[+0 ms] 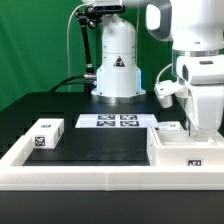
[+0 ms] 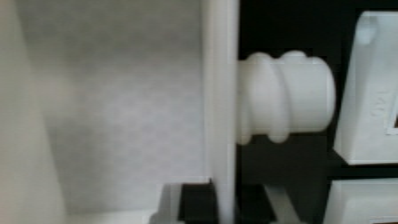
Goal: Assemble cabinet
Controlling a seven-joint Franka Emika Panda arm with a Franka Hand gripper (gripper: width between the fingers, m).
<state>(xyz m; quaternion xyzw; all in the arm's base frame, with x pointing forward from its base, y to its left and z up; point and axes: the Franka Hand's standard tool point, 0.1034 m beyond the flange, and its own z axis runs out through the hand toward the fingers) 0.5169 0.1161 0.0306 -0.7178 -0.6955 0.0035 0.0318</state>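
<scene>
No writing can be read: the only markings are black-and-white square tags and a dark triangle sign on the arm's base. The arm reaches down steeply on the exterior view's right, and its pincer sits low at the back of the cabinet body; the fingertips are hidden there, but it is closed on something thin. The body stands on the bench at the right front corner, a small tag on its front. A small block lies well apart at the left. The marker board lies between them, further back. The blurred wrist view shows a flat white wall beside a ribbed white round part
</scene>
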